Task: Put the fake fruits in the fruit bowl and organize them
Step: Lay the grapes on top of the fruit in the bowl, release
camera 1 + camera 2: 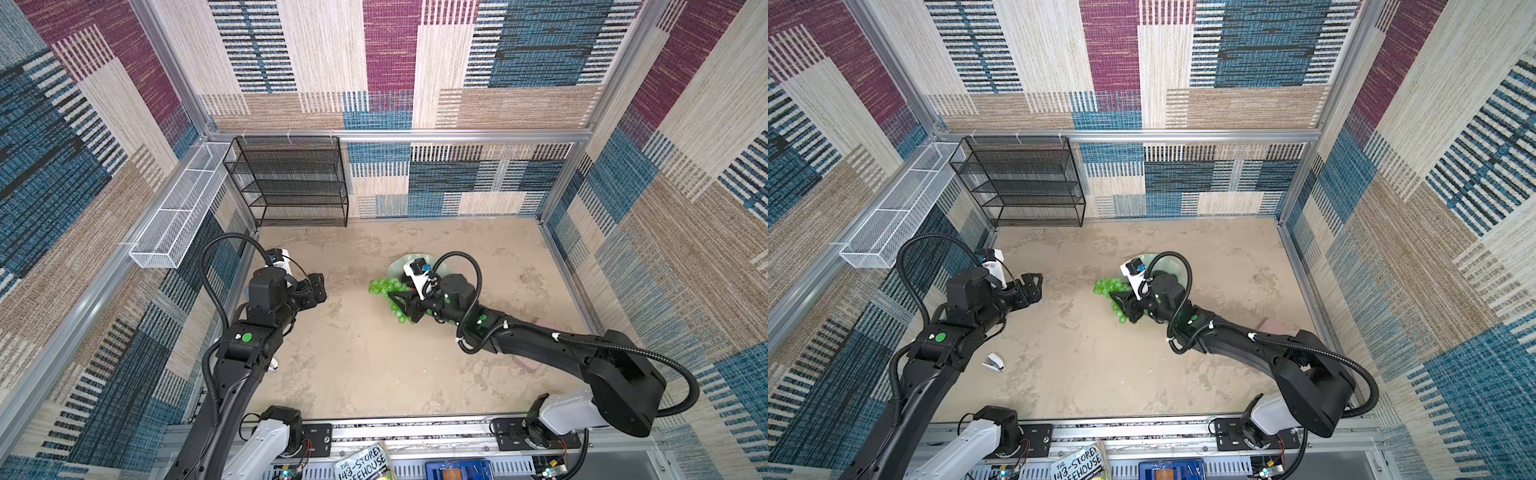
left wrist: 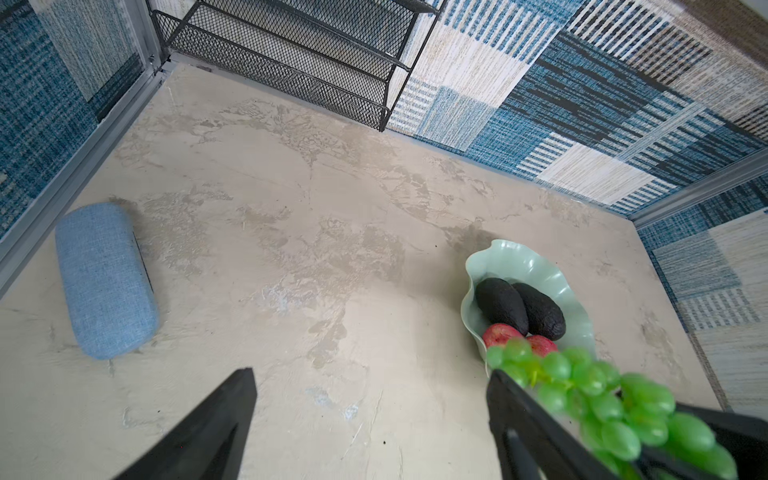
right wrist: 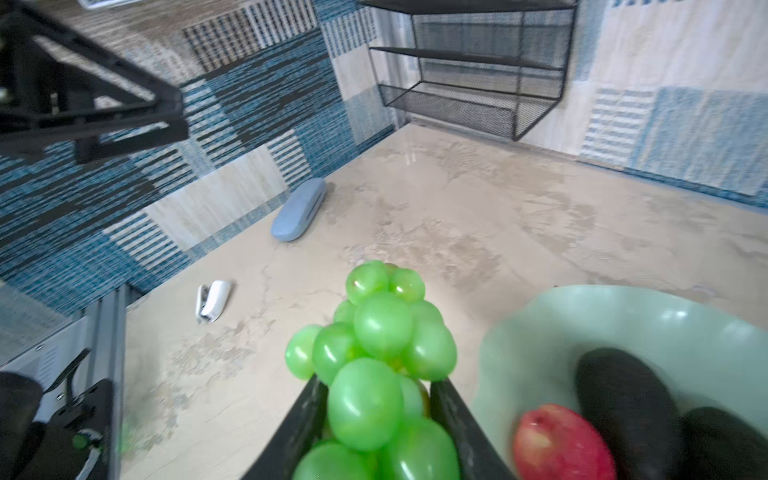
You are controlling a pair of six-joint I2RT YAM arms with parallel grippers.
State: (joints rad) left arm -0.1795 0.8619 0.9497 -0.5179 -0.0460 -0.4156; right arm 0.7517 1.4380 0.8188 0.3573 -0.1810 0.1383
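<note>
Fingers (image 3: 451,415) of the right gripper (image 1: 402,306) are clenched on a bunch of green grapes (image 3: 382,332), one black finger on each side of the cluster, with grapes bulging past the tips. In both top views the bunch is just off the rim of the bowl (image 1: 397,262), at about the bowl's 8 o'clock and not inside it. Whether any grape touches the table (image 1: 374,365) I cannot tell.

The pale green bowl with its wavy rim sits a little past the middle of the table, toward 1 o'clock. Inside it lie two dark avocados (image 2: 500,305), side by side and touching, and two red apples (image 2: 500,334) at the edge nearest the grapes.

A small white stapler (image 1: 994,361) lies at the table's 8 o'clock, beside the left arm. At the grapes' 9 o'clock, well apart, the left gripper (image 1: 318,291) hovers above the table with its fingers (image 2: 224,415) spread wide and nothing between them.

Farther off, a blue-grey case (image 2: 106,280) lies flat near the left wall. Farthest, a black mesh rack (image 1: 291,183) hangs in the corner at 11 o'clock, against the back wall. A white wire basket (image 1: 174,208) hangs on the left wall next to it.
</note>
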